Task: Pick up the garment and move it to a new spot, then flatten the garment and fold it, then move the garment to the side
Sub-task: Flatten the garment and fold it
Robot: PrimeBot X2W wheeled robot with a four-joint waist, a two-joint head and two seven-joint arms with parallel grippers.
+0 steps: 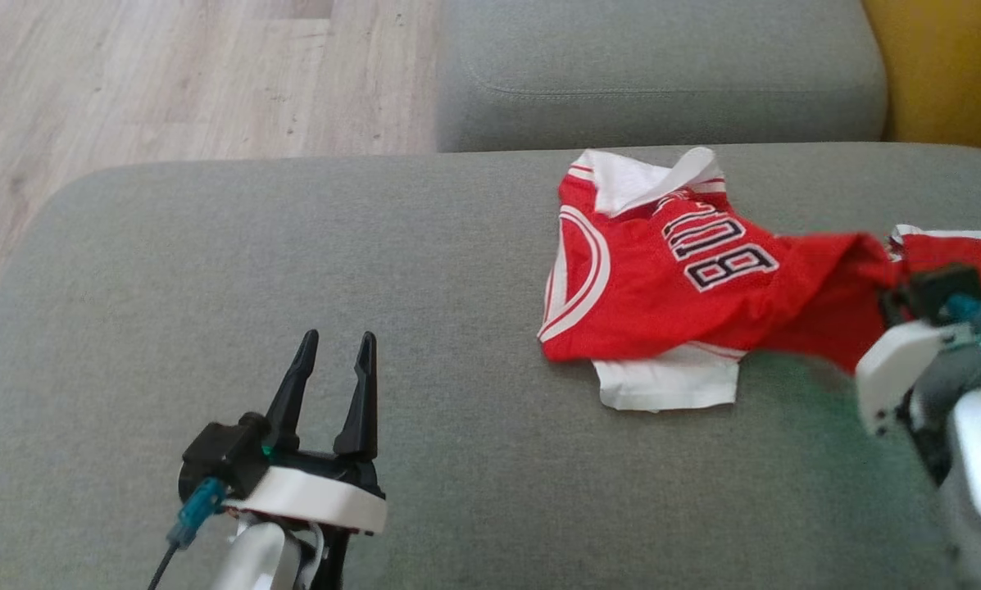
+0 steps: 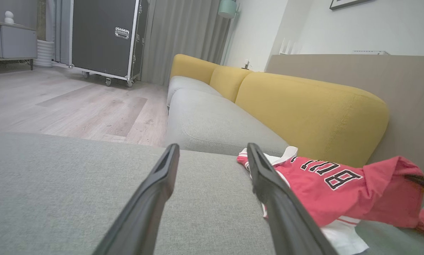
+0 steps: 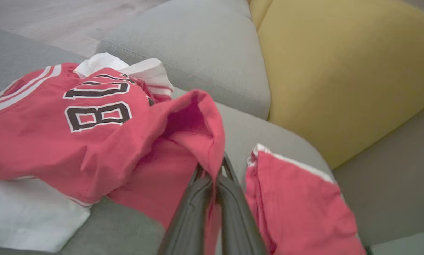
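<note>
Right gripper (image 3: 213, 177) of mine pinches the jersey (image 1: 662, 287) at three o'clock, ready to lift; left gripper (image 1: 338, 342) hangs spread, unneeded.

Buried in a red fold of the garment (image 3: 91, 141): fingertips of the right gripper (image 3: 212, 179), closed on the cloth. Blurred and cut by the right edge in the head view: that arm's wrist (image 1: 933, 360). Cropped at the same edge: a separate folded red garment. Part-covered by a white flap (image 1: 662, 176): the lettering (image 1: 719, 246), only 3 letters readable. Too small to tell in the left wrist view: small items (image 2: 246, 63) behind the sofa back.
</note>
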